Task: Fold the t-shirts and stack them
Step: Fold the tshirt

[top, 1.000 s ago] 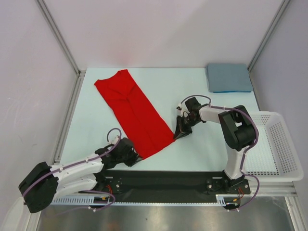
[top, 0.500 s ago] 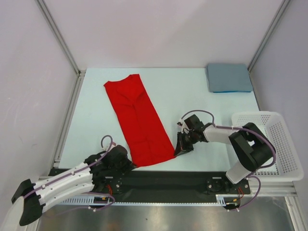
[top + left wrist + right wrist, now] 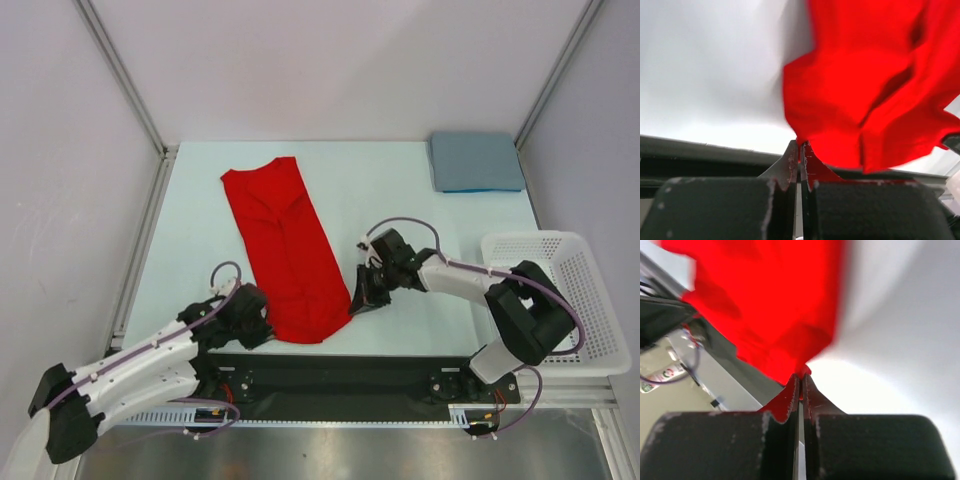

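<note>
Red t-shirt (image 3: 285,250): bright, plain red, folded lengthwise into one long narrow strip. It lies on the pale table (image 3: 420,200), running from about 11 o'clock at the far end down to about 6 o'clock at the near edge.
Cloth surface: a centre crease runs along the strip, with soft wrinkles beside it. The far end shows a shallow notch. The near end is lifted and bunched between the two grippers.
Left gripper (image 3: 266,327): at the shirt's near left corner, about 7 o'clock on the table. In the left wrist view its jaws are pressed together on a pinch of red fabric (image 3: 865,95).
Right gripper (image 3: 356,304): at the shirt's near right corner, about 5 o'clock. Its jaws are closed tight on the red hem (image 3: 770,310).
Blue folded cloth (image 3: 476,161): a neat, flat rectangle at the far right corner, about 1 o'clock, well apart from the red shirt.
Basket (image 3: 572,300): white plastic mesh, off the table's right edge at about 4 o'clock.
Writing: a small label (image 3: 654,379) shows at the lower left of the right wrist view, too blurred to read.
</note>
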Controlling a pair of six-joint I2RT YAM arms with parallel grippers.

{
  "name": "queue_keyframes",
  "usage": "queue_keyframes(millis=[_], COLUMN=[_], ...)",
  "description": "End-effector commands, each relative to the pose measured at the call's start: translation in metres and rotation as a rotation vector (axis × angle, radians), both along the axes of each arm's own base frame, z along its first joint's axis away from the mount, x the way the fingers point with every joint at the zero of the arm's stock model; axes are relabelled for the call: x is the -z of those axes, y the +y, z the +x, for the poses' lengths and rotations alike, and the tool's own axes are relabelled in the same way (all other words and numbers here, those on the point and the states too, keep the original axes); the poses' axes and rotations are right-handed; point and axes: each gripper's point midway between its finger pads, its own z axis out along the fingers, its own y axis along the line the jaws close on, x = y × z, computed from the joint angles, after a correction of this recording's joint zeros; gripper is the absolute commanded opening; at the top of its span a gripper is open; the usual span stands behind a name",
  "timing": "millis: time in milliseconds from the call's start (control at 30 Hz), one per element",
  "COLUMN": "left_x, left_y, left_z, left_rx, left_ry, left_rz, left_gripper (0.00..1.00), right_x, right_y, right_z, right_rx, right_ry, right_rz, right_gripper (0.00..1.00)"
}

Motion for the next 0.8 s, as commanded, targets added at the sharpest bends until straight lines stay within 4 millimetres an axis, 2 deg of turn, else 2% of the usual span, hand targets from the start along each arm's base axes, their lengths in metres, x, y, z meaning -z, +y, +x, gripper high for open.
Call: queue_keyframes(millis=[0,33,67,100,133,167,200,233,300,333,367,400,433,467,500,533,567,633,667,700,733,767], left_x=[-0.025,-0.036,-0.042,-0.049,-0.058,-0.062,-0.065,-0.071,-0.070,-0.074,-0.076,-0.078,-0.076,-0.077,-0.077,-0.077,-0.077,-0.077,-0.079,-0.078,-0.081,-0.076], left_y=[0.008,0.010,0.013,0.021,0.025,0.026,0.035,0.037,0.044,0.046,0.048,0.050,0.053,0.055,0.061,0.063,0.066,0.071,0.072,0.075,0.075,0.075], left_z=[0.032,0.043,0.050,0.062,0.072,0.078,0.092,0.100,0.117,0.126,0.134,0.143,0.154,0.160,0.169,0.178,0.184,0.197,0.202,0.206,0.213,0.216], left_rx=[0.056,0.073,0.065,0.021,0.036,0.037,-0.006,0.014,-0.007,0.009,0.006,-0.001,0.008,0.004,0.000,-0.004,-0.010,-0.023,-0.026,-0.027,-0.025,-0.020], left_ry=[-0.080,-0.110,-0.128,-0.145,-0.179,-0.187,-0.198,-0.217,-0.207,-0.218,-0.223,-0.229,-0.218,-0.217,-0.219,-0.213,-0.213,-0.210,-0.220,-0.218,-0.224,-0.204], left_rz=[0.088,0.100,0.101,0.103,0.109,0.092,0.092,0.098,0.087,0.092,0.091,0.074,0.088,0.089,0.096,0.096,0.099,0.088,0.081,0.082,0.079,0.079], left_gripper=[0.00,0.00,0.00,0.00,0.00,0.00,0.00,0.00,0.00,0.00,0.00,0.00,0.00,0.00,0.00,0.00,0.00,0.00,0.00,0.00,0.00,0.00], right_x=[-0.024,-0.032,-0.026,-0.037,-0.033,-0.036,-0.046,-0.041,-0.044,-0.062,-0.051,-0.054,-0.068,-0.057,-0.055,-0.071,-0.058,-0.060,-0.070,-0.060,-0.059,-0.065], right_y=[0.017,0.021,0.017,0.023,0.023,0.022,0.027,0.029,0.028,0.036,0.034,0.038,0.046,0.048,0.049,0.056,0.059,0.064,0.069,0.071,0.074,0.078], right_z=[0.034,0.046,0.047,0.061,0.068,0.079,0.095,0.105,0.126,0.146,0.156,0.167,0.186,0.192,0.202,0.216,0.223,0.236,0.244,0.249,0.251,0.257], right_rx=[-0.023,-0.020,-0.018,-0.010,-0.010,0.001,-0.002,-0.002,0.007,0.009,0.013,0.004,0.002,-0.004,-0.004,-0.014,-0.013,-0.009,-0.015,-0.011,-0.019,-0.018], right_ry=[-0.093,-0.106,-0.088,-0.113,-0.101,-0.105,-0.136,-0.125,-0.117,-0.170,-0.136,-0.151,-0.189,-0.149,-0.143,-0.176,-0.153,-0.156,-0.166,-0.147,-0.137,-0.148], right_rz=[0.011,0.025,0.012,0.030,0.020,0.021,0.040,0.038,0.048,0.078,0.071,0.079,0.106,0.096,0.098,0.125,0.116,0.139,0.166,0.162,0.176,0.195], right_gripper=[0.00,0.00,0.00,0.00,0.00,0.00,0.00,0.00,0.00,0.00,0.00,0.00,0.00,0.00,0.00,0.00,0.00,0.00,0.00,0.00,0.00,0.00])
